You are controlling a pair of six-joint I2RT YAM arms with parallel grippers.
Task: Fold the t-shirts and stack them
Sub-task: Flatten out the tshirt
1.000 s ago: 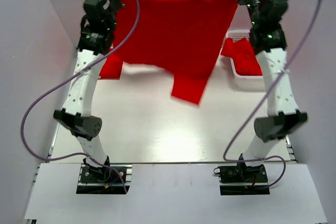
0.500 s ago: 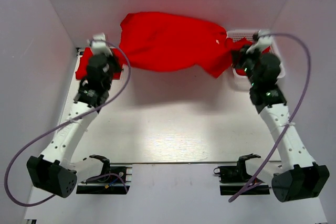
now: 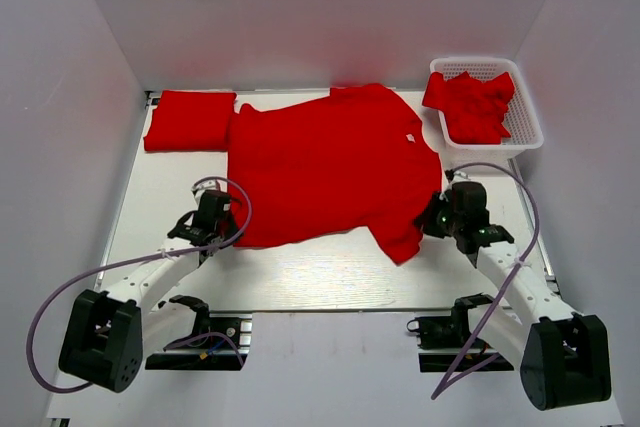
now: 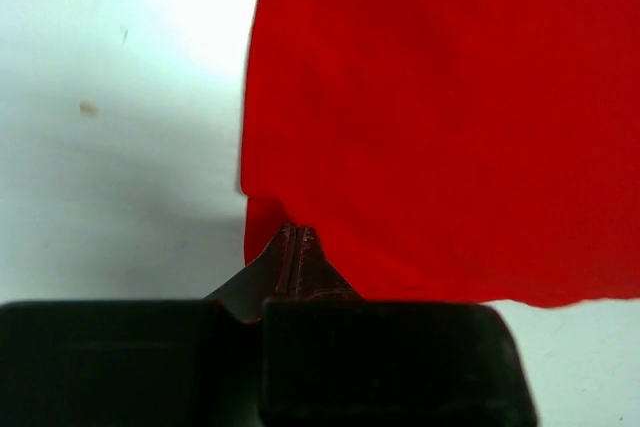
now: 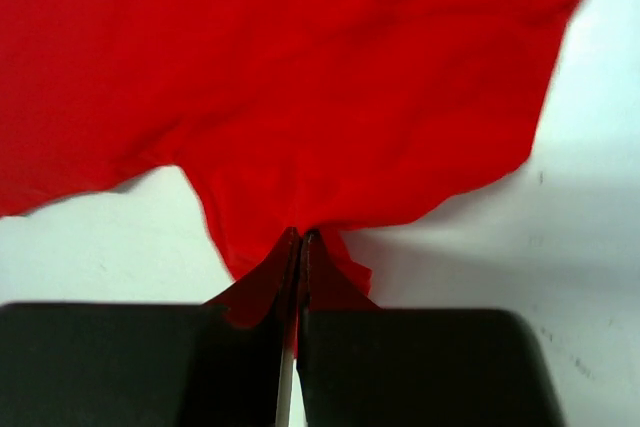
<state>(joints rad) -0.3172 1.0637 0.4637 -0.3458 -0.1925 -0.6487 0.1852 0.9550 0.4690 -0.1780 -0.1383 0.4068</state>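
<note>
White counter carries one spread t-shirt mid-frame, one folded t-shirt at upper left, and one basket at upper right holding a red heap, count unclear. Left end effector pinches the spread t-shirt's lower-left corner; right end effector pinches its lower-right edge.

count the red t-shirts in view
3. One spread t-shirt lies flat mid-table; one folded t-shirt sits at the far left; one crumpled heap fills the white basket, and may hide more.
</note>
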